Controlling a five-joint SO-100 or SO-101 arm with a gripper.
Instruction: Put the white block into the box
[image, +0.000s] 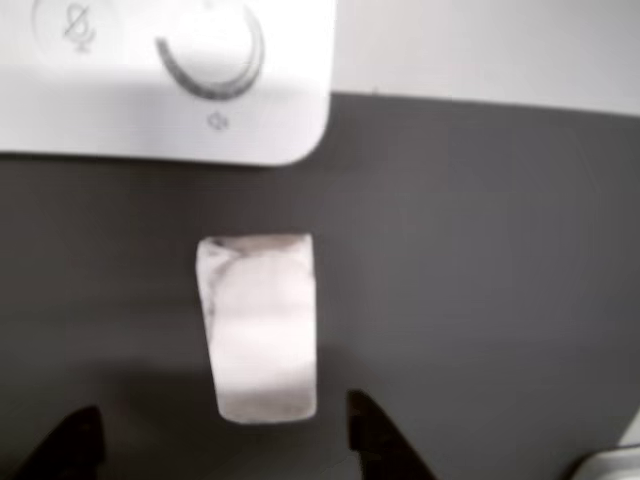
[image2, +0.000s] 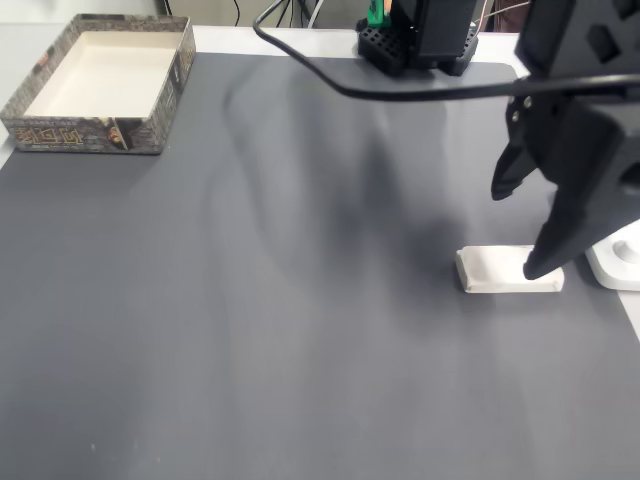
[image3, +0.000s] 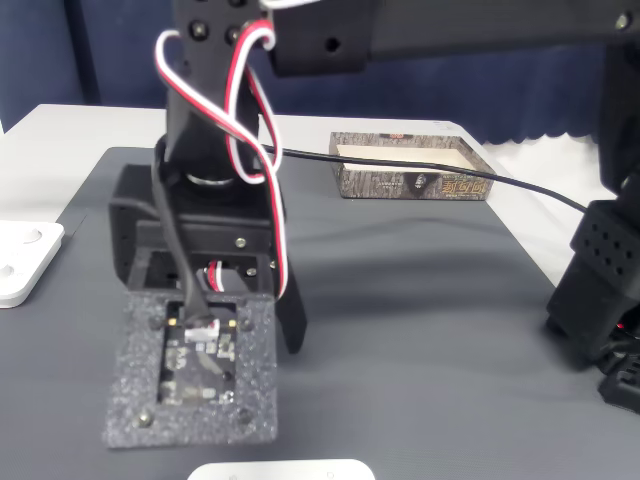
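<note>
White block (image: 260, 328): 1 only, lying flat on the dark grey mat (image2: 300, 300), not lifted. In the other view it's upright in the pic, smudged end toward the white device (image: 170, 80); in a fixed view it sits at the mat's right side (image2: 508, 270), long axis running left-right.

Gripper (image: 215, 430): 1, w/ 2 black fingertips spread wide, one on each side of the block's near end in the other view. Left tip (image: 70, 440) well clear of the block; right tip (image: 375, 440) just beside its corner, a thin gap visible. Nothing held. In a fixed view one finger (image2: 560, 235) overlaps the block's right end; can't tell contact there.

Box (image2: 100, 85): 1, far top-left corner of the mat in a fixed view, open top, pale inside, patterned walls; well apart from the block. Also seen at the mat's far edge (image3: 410, 165) in a fixed view.

White device: 1, w/ round knob (image: 210, 50), just beyond the block, not touching; dark mat shows btwn them.

Room: wide bare mat btwn block and box. Arm base (image2: 415, 40) at the mat's far edge; black cable (image2: 400, 92) hangs across above the mat.
</note>
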